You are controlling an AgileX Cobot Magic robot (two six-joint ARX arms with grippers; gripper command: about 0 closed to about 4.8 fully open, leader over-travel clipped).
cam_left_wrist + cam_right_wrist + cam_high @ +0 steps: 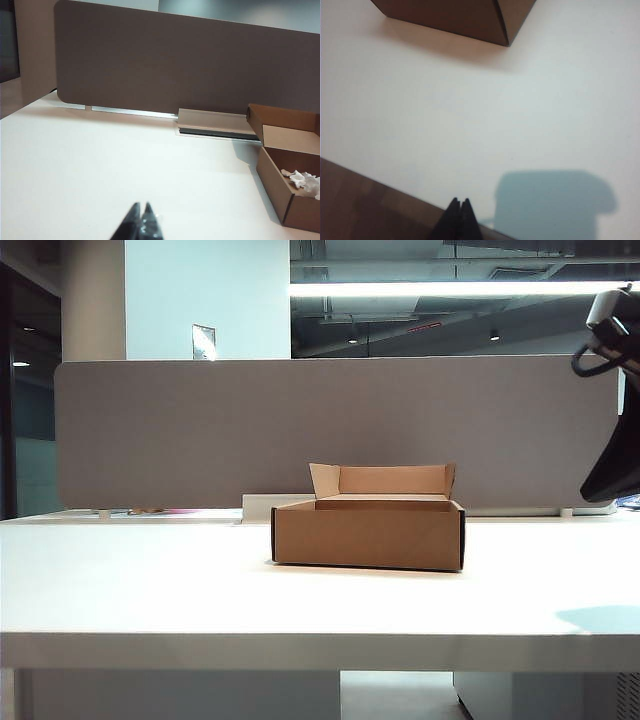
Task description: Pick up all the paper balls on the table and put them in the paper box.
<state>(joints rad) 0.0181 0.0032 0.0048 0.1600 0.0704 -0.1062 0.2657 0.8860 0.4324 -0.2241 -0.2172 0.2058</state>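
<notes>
While I'm looking over the feeds, the only paper balls (304, 181) I can find are already inside the paper box (368, 534). The left wrist view shows a crumpled white wad lying on the box floor near one wall. I see none loose on the table (180, 590) in any view, so I'd guess the job is about done, though parts of the desk are out of frame.

Both grippers are empty. The left gripper (140, 220) has its fingers pressed together, held above bare table well to the side of the box. The right gripper (459, 216) is pinched closed too, hanging over the table's front edge with the box corner well ahead of it. In the exterior view I only catch that arm at the far right edge, raised.

On handling: these wads should be feather light, soft and squashy, not fragile, and not slippery given all the creases. If one more turns up, I'd pinch it across the middle of the bulk, jaws wide first, since a thin outer flap could just tear or unfold.
</notes>
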